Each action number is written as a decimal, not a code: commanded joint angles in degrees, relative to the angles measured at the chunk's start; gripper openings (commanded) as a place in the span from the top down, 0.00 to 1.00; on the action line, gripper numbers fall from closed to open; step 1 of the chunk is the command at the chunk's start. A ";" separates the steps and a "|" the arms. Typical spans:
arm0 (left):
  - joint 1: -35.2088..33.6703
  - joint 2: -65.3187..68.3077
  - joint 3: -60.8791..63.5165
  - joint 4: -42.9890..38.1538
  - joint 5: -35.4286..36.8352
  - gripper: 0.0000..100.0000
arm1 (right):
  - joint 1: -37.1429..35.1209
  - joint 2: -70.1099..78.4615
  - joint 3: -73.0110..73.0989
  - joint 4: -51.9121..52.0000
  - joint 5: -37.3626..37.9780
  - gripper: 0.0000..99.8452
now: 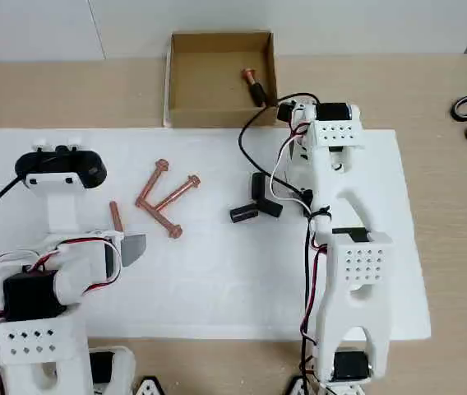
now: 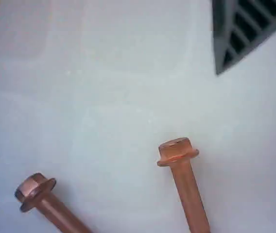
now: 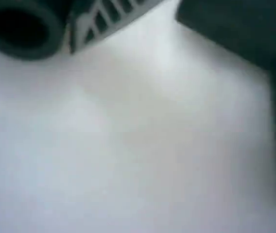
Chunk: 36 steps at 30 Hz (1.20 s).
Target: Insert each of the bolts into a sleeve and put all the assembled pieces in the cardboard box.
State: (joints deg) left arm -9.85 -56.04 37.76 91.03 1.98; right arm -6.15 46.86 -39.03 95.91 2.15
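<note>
Left arm folded back, left gripper (image 1: 132, 248) low beside four copper flanged bolts (image 1: 176, 193); right arm extended, right gripper (image 1: 284, 185) over three black cylindrical sleeves (image 1: 245, 214) — whether either is spread, I cannot tell. One assembled piece (image 1: 254, 85) lies in the brown cardboard box (image 1: 209, 82).

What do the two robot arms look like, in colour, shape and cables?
Both the left arm and the right arm are white plastic shells with black motors at the joints. Each carries a flat panel of small round holes. Thin red and white wires run along them, and a thicker black cable loops off each.
</note>
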 commanded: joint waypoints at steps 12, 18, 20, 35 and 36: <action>0.18 -0.62 -2.51 -0.26 -0.18 0.70 | 0.04 -5.05 -3.69 2.95 3.78 1.00; -0.18 1.23 -3.12 -0.18 -0.18 0.70 | -0.22 -22.81 -1.76 3.38 5.71 1.00; -0.18 4.48 -5.05 0.00 -0.18 0.70 | -0.48 -28.00 0.44 3.30 6.77 1.00; 2.64 53.80 -36.70 0.00 2.46 0.70 | -0.92 -32.40 10.20 3.03 8.09 1.00; 3.08 56.09 -38.55 -0.26 0.00 0.70 | -0.92 -32.40 10.20 3.03 8.00 1.00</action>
State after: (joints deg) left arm -8.00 -5.58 5.58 91.12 5.76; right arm -6.86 18.55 -28.92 98.20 9.89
